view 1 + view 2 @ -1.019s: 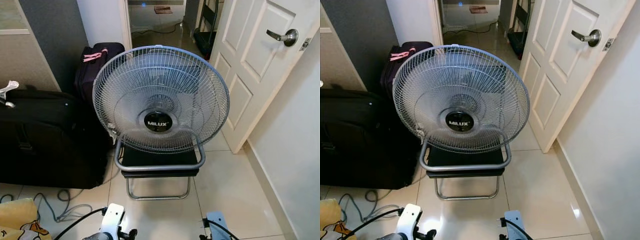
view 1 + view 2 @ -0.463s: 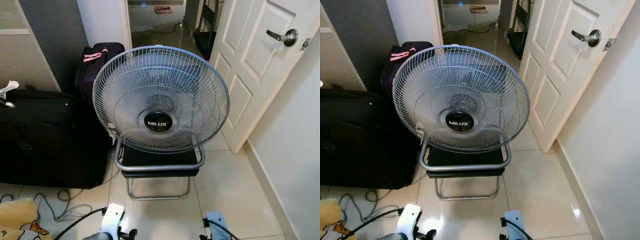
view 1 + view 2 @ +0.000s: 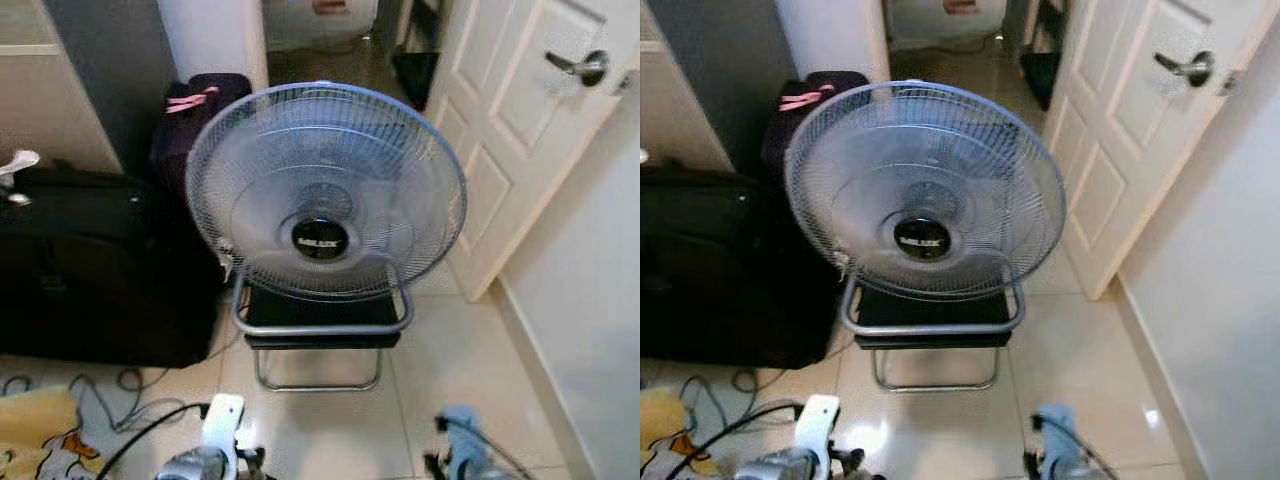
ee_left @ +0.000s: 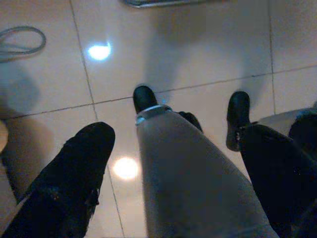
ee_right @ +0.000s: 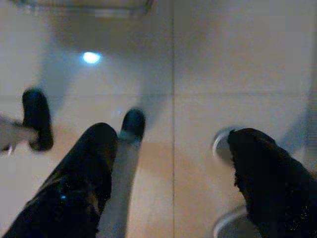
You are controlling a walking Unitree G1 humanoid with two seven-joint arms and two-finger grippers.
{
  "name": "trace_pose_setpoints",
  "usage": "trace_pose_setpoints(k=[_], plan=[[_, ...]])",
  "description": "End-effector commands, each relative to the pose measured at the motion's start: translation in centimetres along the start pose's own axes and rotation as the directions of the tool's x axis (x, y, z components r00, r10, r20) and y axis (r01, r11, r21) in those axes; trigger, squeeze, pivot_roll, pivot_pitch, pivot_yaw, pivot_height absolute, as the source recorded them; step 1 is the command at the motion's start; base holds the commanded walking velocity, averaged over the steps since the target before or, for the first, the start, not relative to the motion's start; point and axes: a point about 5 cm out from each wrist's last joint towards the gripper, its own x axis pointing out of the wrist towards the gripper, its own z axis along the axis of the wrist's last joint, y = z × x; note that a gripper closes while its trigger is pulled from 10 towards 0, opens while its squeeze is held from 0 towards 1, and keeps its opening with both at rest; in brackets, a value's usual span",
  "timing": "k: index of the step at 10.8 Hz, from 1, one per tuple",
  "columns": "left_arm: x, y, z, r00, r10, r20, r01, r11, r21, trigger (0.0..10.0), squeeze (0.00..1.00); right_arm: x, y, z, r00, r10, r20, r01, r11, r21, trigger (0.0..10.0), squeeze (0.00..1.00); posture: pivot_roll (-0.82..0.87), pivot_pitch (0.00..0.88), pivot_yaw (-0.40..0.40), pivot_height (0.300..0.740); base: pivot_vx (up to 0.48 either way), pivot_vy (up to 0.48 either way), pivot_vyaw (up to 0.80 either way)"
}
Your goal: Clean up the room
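Observation:
A big grey floor fan [image 3: 322,195] on a metal tube stand [image 3: 320,330] faces me in the middle of the tiled floor. A yellow printed cloth [image 3: 35,440] lies at the lower left, with loose grey cables [image 3: 130,395] beside it. Both arms hang low at the bottom edge. In the left wrist view my left gripper [image 4: 177,131] is open above the tiles, with my own legs and feet below it. In the right wrist view my right gripper [image 5: 172,134] is also open and holds nothing.
A large black suitcase [image 3: 90,270] stands on the left, and a dark purple bag [image 3: 195,110] with a pink ribbon sits behind it. A white door [image 3: 520,140] stands open on the right beside a wall. Behind the fan, a doorway [image 3: 320,30] leads to another room.
The whole picture has shifted slightly and gone blurry, so the camera is moving. The fan, suitcase and cloth have not moved.

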Motion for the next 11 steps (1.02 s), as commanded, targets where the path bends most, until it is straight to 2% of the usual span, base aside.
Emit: trace_pose_setpoints(k=[1, 2, 3, 4, 5, 6, 7, 8, 9, 10, 11], plan=[[0.0, 0.4, 0.1, 1.000, 0.026, 0.007, -0.025, 0.999, -0.028, 10.0, 0.00, 0.0, 0.0, 1.7, 0.995, 0.029, 0.092, -0.030, 1.000, 0.010, 10.0, 1.00, 0.02, 0.000, -0.003, 0.740, 0.000, 0.000, 0.80], [-0.1, 0.7, 0.8, 0.999, 0.032, 0.043, -0.030, 0.998, -0.051, 10.0, 0.00, -0.1, 0.3, 2.9, 0.986, 0.065, 0.153, -0.067, 0.998, 0.007, 10.0, 1.00, 0.02, 0.000, -0.002, 0.740, 0.000, 0.000, 0.80], [-0.3, 0.9, 2.3, 0.993, 0.021, 0.115, -0.014, 0.998, -0.065, 10.0, 0.00, -0.2, 0.7, 3.9, 0.975, 0.101, 0.198, -0.095, 0.995, -0.038, 10.0, 1.00, 0.03, 0.000, -0.005, 0.740, 0.000, 0.000, 0.80], [-0.6, 1.2, 4.2, 0.977, 0.016, 0.212, 0.006, 0.994, -0.105, 10.0, 0.00, -0.2, 1.0, 4.5, 0.966, 0.125, 0.226, -0.113, 0.991, -0.065, 10.0, 1.00, 0.03, 0.000, -0.005, 0.740, 0.000, 0.000, 0.80], [-1.0, 1.1, 6.3, 0.950, -0.034, 0.310, 0.072, 0.991, -0.110, 10.0, 0.00, -0.4, 1.4, 5.4, 0.952, 0.159, 0.262, -0.140, 0.986, -0.091, 10.0, 1.00, 0.04, 0.000, -0.007, 0.740, 0.000, 0.000, 0.80], [-1.8, 1.5, 8.4, 0.911, -0.063, 0.409, 0.075, 0.997, -0.013, 10.0, 0.00, -0.6, 2.0, 6.2, 0.930, 0.213, 0.300, -0.177, 0.974, -0.144, 10.0, 1.00, 0.04, 0.000, -0.004, 0.740, 0.000, 0.000, 0.80], [-2.4, 2.1, 9.2, 0.881, -0.041, 0.472, 0.054, 0.998, -0.013, 10.0, 0.00, -0.6, 2.0, 6.2, 0.921, 0.217, 0.323, -0.178, 0.973, -0.145, 10.0, 1.00, 0.04, 0.000, 0.002, 0.740, 0.000, 0.000, 0.80], [-3.3, 2.9, 9.9, 0.846, -0.007, 0.533, -0.045, 0.995, 0.085, 10.0, 0.00, -0.8, 1.6, 6.0, 0.907, 0.201, 0.369, -0.175, 0.979, -0.103, 10.0, 1.00, 0.04, 0.000, 0.012, 0.740, 0.000, 0.000, 0.80], [-3.8, 3.2, 9.9, 0.826, 0.011, 0.564, -0.057, 0.996, 0.065, 10.0, 0.00, -0.9, 0.5, 5.5, 0.905, 0.153, 0.397, -0.152, 0.988, -0.036, 10.0, 1.00, 0.03, 0.000, 0.026, 0.740, 0.000, 0.000, 0.80], [-4.0, 3.2, 9.8, 0.816, 0.015, 0.578, -0.045, 0.998, 0.037, 10.0, 0.00, -1.0, 0.0, 5.2, 0.905, 0.137, 0.403, -0.143, 0.990, -0.017, 10.0, 1.00, 0.02, 0.000, 0.031, 0.740, 0.000, 0.000, 0.80], [-4.0, 2.6, 9.5, 0.812, 0.026, 0.583, -0.028, 1.000, -0.006, 3.3, 0.00, -1.0, -0.9, 4.6, 0.911, 0.102, 0.401, -0.116, 0.993, 0.010, 10.0, 1.00, -0.01, 0.000, 0.044, 0.740, 0.000, 0.000, 0.80]])
